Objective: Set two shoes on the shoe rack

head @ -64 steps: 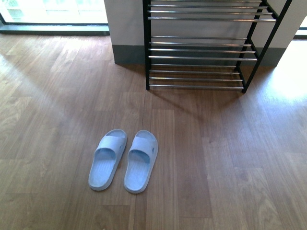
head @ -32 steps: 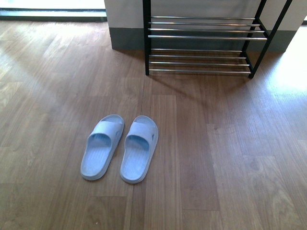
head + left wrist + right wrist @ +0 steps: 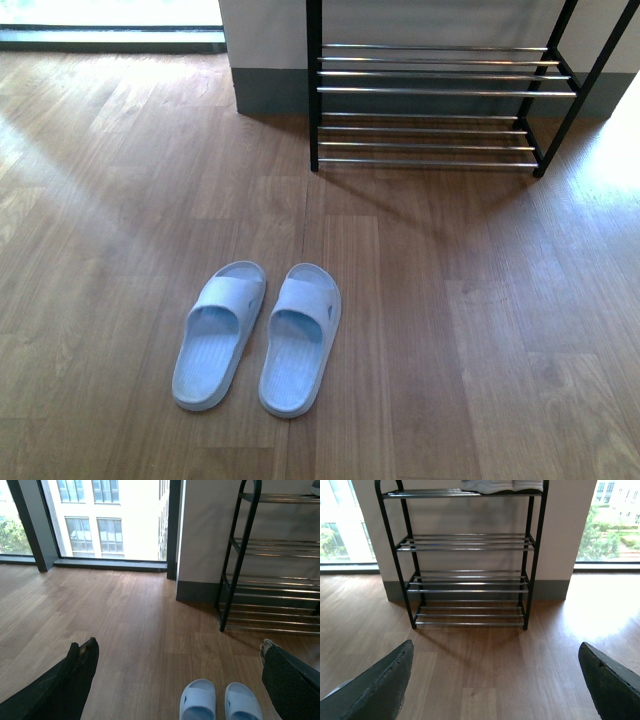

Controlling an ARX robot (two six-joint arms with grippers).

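Two pale blue slide sandals, the left one (image 3: pixel 218 335) and the right one (image 3: pixel 300 340), lie side by side on the wooden floor, toes toward the shoe rack (image 3: pixel 430 90). The rack has black uprights and chrome rods and stands against the wall. Neither arm appears in the front view. My left gripper (image 3: pixel 176 647) is open above the floor, and the slides' toes (image 3: pixel 198 700) show between its fingers (image 3: pixel 75 680). Facing the rack (image 3: pixel 470 580), my right gripper (image 3: pixel 496 650) is open over bare floor. White-soled shoes (image 3: pixel 500 485) rest on the rack's top shelf, mostly cut off.
A white wall pillar with grey skirting (image 3: pixel 270 95) stands behind the rack. Tall windows with dark frames (image 3: pixel 110 525) run along the floor to either side. Wooden floor (image 3: pixel 450 330) stretches between the slides and the rack.
The front view has shifted: slides and rack sit a little lower and further right in the picture than half a second ago. The slides keep their place on the floor.
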